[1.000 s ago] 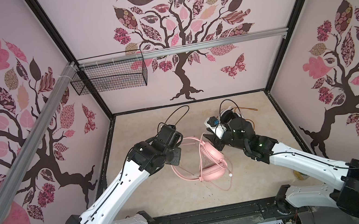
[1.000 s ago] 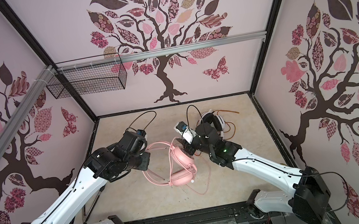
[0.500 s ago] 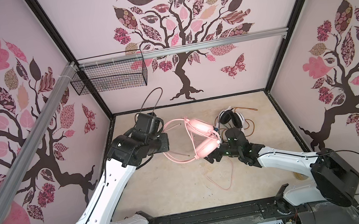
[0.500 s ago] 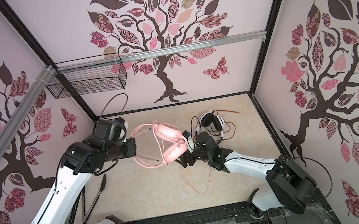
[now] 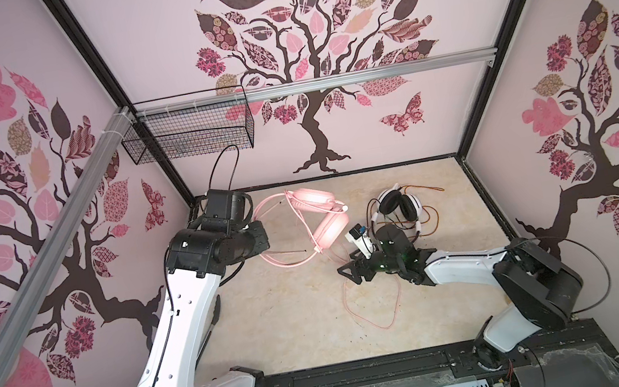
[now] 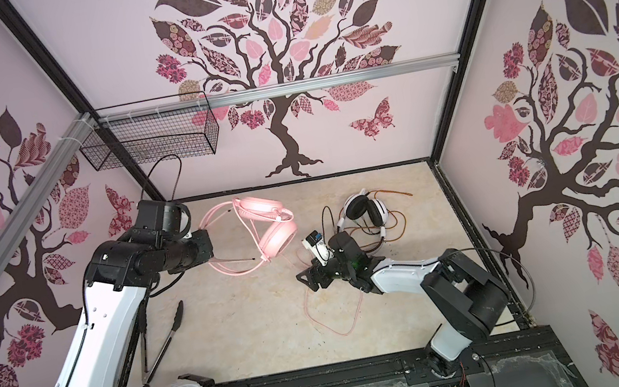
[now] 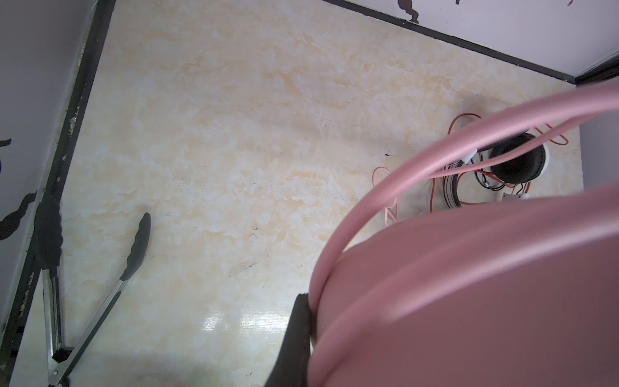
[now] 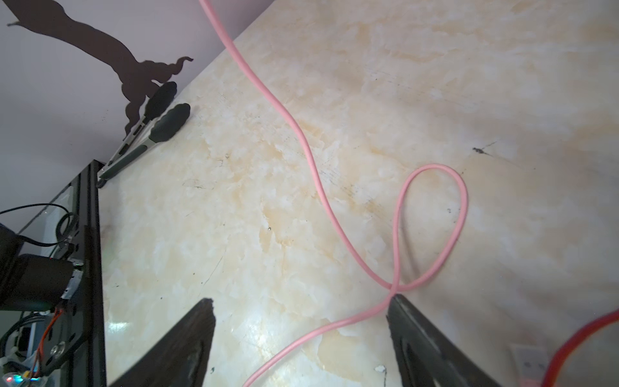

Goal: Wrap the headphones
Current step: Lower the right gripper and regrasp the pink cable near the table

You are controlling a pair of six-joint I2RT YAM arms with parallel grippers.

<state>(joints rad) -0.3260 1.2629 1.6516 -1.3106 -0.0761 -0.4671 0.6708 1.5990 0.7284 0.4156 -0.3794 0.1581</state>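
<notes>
Left wrist view is half filled by the pink headset [image 7: 469,284], whose headband presses against a black finger [image 7: 296,338]; we read the left jaws as together, clamped on that headband. We take the white-and-black headset [image 5: 400,205] as our marker: it lies on the worktop [image 5: 278,325] with its orange-red cable [image 7: 432,197] in loose loops around it. In both top views the pink headset hangs from the left jaws near this marker, apart from it, on the side where the left arm [image 5: 177,325] works. The right jaws sit just beside the marker and stand wide apart with nothing gripped. In the right wrist view the pink cable [image 8: 335,217] runs over the worktop between the two fingers [image 8: 187,338] and passes behind the tip of one. Black-tipped tongs [image 6: 163,344] lie well apart from the marker, across the worktop beside the left arm.
</notes>
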